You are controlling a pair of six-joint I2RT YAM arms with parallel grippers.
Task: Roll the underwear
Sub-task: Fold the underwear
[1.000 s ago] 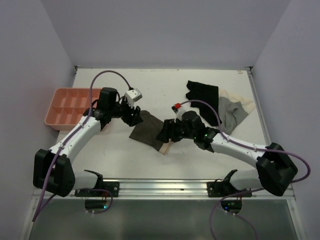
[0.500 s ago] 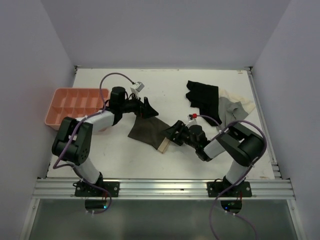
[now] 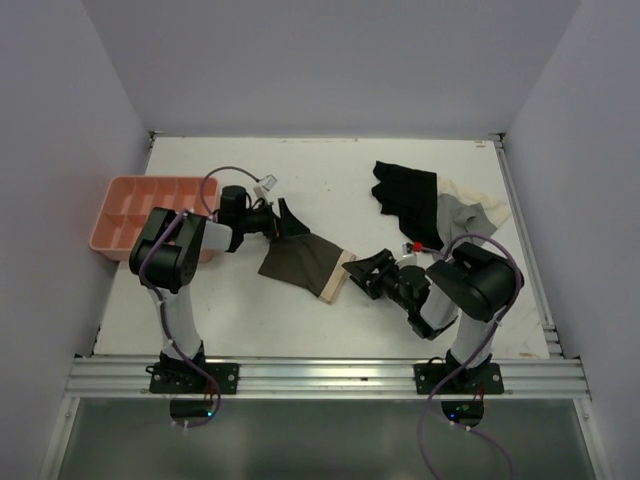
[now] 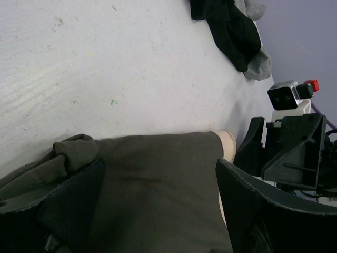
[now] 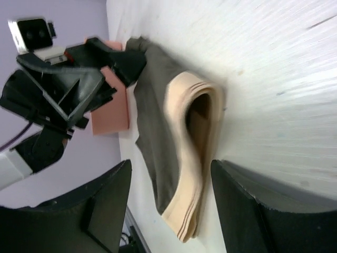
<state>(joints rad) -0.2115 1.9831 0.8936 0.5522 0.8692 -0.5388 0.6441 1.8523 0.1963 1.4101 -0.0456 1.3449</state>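
The underwear [image 3: 303,262], dark brown with a pale beige waistband [image 3: 337,278], lies flat mid-table. My left gripper [image 3: 288,222] sits low at its far left corner. In the left wrist view the brown fabric [image 4: 158,200] spreads between the wide-apart fingers [image 4: 68,205], so the left gripper [image 4: 158,166] is open. My right gripper [image 3: 362,272] faces the waistband end. In the right wrist view the folded waistband [image 5: 189,132] stands just ahead of the right gripper [image 5: 169,164], which is open and apart from it.
A pink compartment tray [image 3: 130,215] stands at the left edge. A black garment [image 3: 405,190] and a grey-and-cream garment [image 3: 470,220] lie at the back right. Both arms are folded low over the table.
The left gripper has opened wider, and both have let go of the underwear. Both arms have folded down low, the right gripper backing off to the right. The garment now lies flatter.
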